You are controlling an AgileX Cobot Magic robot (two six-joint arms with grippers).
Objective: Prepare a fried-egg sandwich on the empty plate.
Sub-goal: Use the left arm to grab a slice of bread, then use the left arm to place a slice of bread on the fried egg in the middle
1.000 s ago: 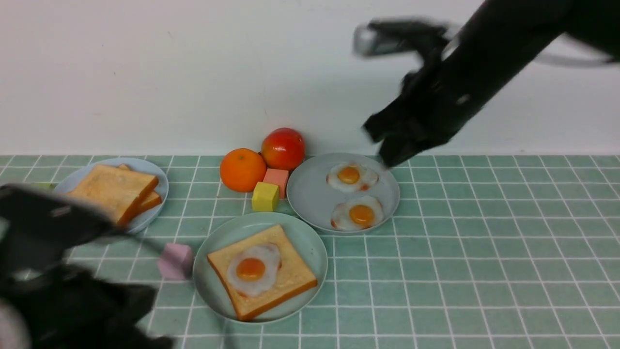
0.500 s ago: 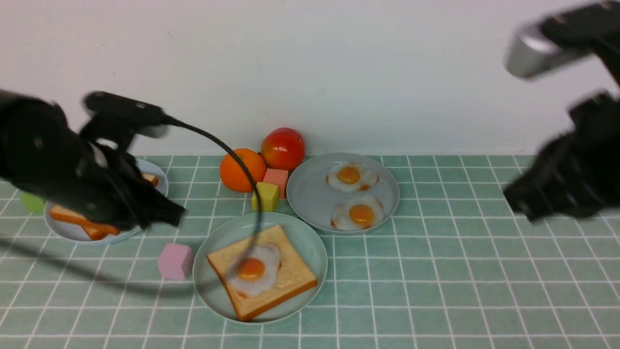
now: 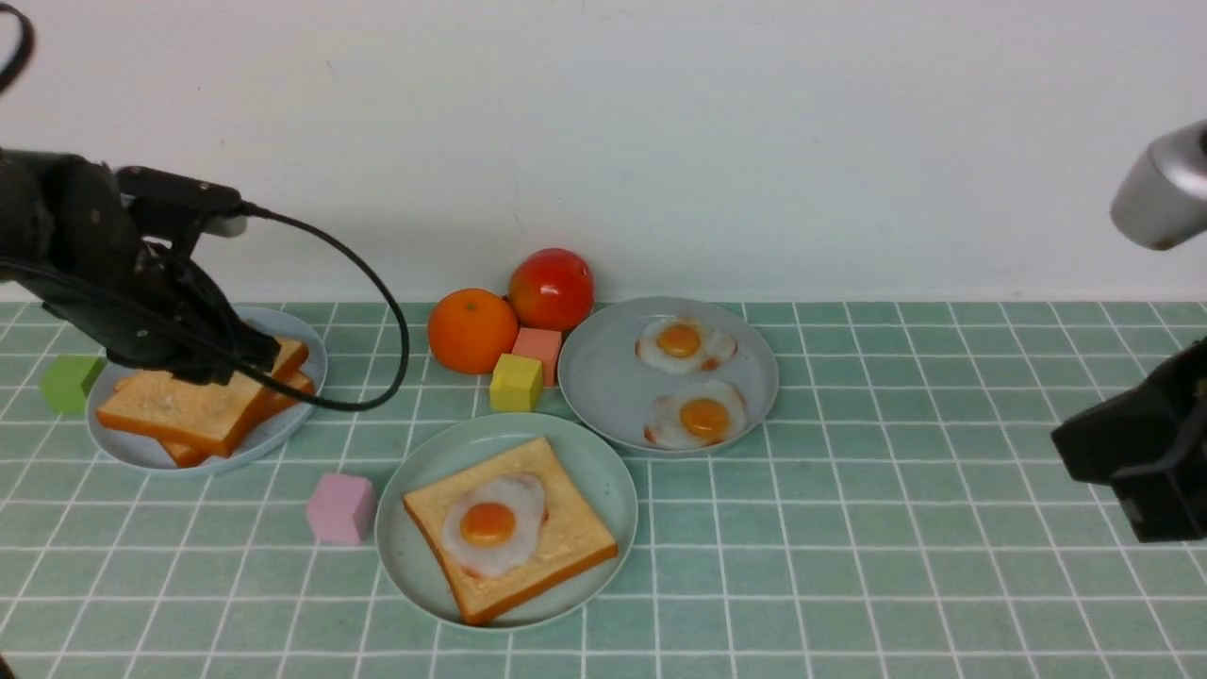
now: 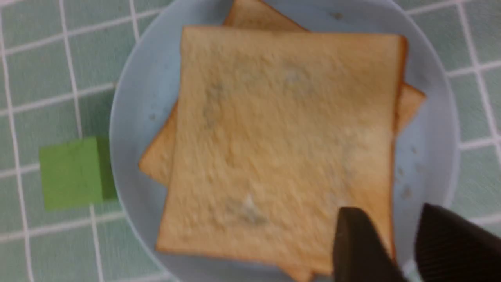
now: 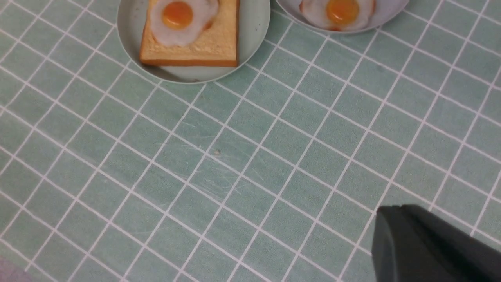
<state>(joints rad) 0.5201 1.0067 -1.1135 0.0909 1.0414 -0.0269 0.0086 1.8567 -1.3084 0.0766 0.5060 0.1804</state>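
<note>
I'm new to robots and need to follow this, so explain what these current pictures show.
This is a robot with two jointed arms, each ending in a tool. One picture looks forward from between the arms; the other two come from cameras on each wrist.

On the checked surface, a green plate holds one toast slice topped with a fried egg. A gray plate bears two more eggs, and a blue plate at the left bears stacked toast. There are also an orange, a red fruit and small colored blocks.

The left tool, parted, is over the stacked toast and grips nothing yet. The right tool is off to the right, with nothing visibly held.
</note>
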